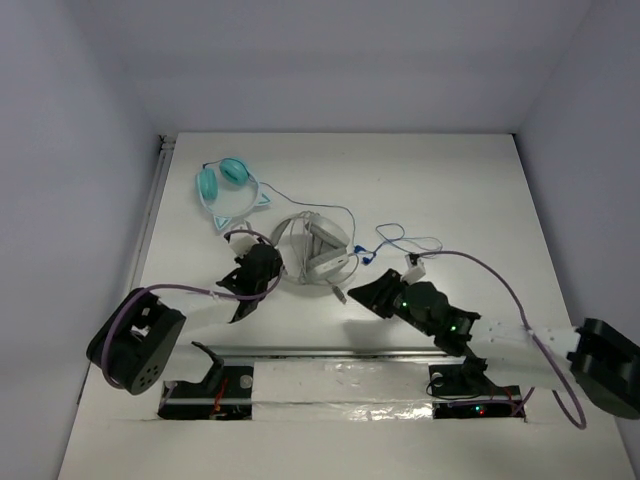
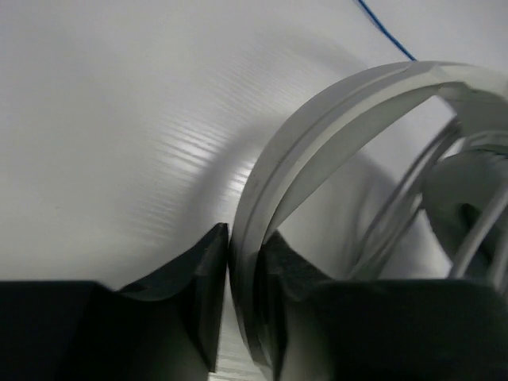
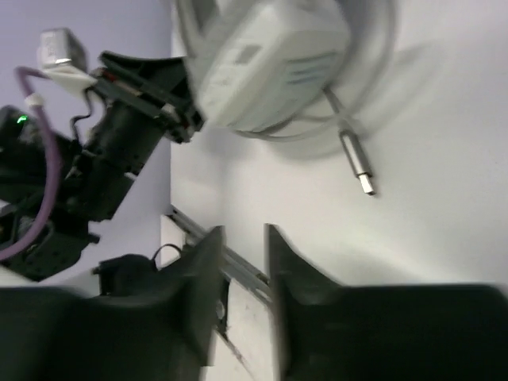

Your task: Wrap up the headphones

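The white-and-grey headphones [image 1: 318,250] lie in the middle of the table with their thin white cable looped round them. My left gripper [image 1: 268,272] is at their left side, shut on the pale headband [image 2: 333,135], which runs down between the two black fingers [image 2: 202,278]. My right gripper [image 1: 362,292] hovers just right of the headphones, its jaws a little apart with nothing between them [image 3: 244,238]. The cable's metal plug [image 3: 355,163] lies loose on the table ahead of it, below a grey ear cup [image 3: 270,55].
Teal cat-ear headphones [image 1: 228,185] lie at the back left, their thin blue cable [image 1: 390,240] trailing right behind the white pair. A metal rail [image 1: 330,352] crosses the near edge by the arm bases. The left arm [image 3: 119,143] shows in the right wrist view.
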Controlling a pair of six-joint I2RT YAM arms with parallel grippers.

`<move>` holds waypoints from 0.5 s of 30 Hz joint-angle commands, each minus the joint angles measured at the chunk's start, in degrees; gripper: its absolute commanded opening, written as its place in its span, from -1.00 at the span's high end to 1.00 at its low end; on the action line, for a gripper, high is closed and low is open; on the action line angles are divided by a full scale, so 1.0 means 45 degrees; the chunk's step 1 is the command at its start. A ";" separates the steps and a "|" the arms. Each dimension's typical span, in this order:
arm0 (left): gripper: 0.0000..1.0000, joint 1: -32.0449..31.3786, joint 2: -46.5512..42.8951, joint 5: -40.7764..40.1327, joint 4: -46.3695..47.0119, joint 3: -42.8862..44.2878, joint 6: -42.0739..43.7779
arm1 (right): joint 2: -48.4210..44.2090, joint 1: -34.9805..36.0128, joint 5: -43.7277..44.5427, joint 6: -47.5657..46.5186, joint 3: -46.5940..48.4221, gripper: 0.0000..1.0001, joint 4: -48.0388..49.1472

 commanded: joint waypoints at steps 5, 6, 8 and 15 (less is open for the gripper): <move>-0.35 0.0035 -0.1912 0.0712 -0.0899 0.1140 0.0815 | -0.5477 0.0216 0.2564 -0.2470 0.2211 1.00 -0.6220; -0.67 0.0035 -0.2708 0.0712 -0.1637 0.1198 0.0912 | -0.6024 0.0216 0.2817 -0.2705 0.2543 1.00 -0.6890; -0.98 0.0035 -0.4074 0.0887 -0.2885 0.1471 0.1263 | -0.7640 0.0216 0.3595 -0.3485 0.3575 0.98 -0.8488; -0.98 0.0035 -0.7826 0.1706 -0.5373 0.2974 0.2357 | -1.0346 0.0216 0.5825 -0.5713 0.6254 -0.99 -1.1034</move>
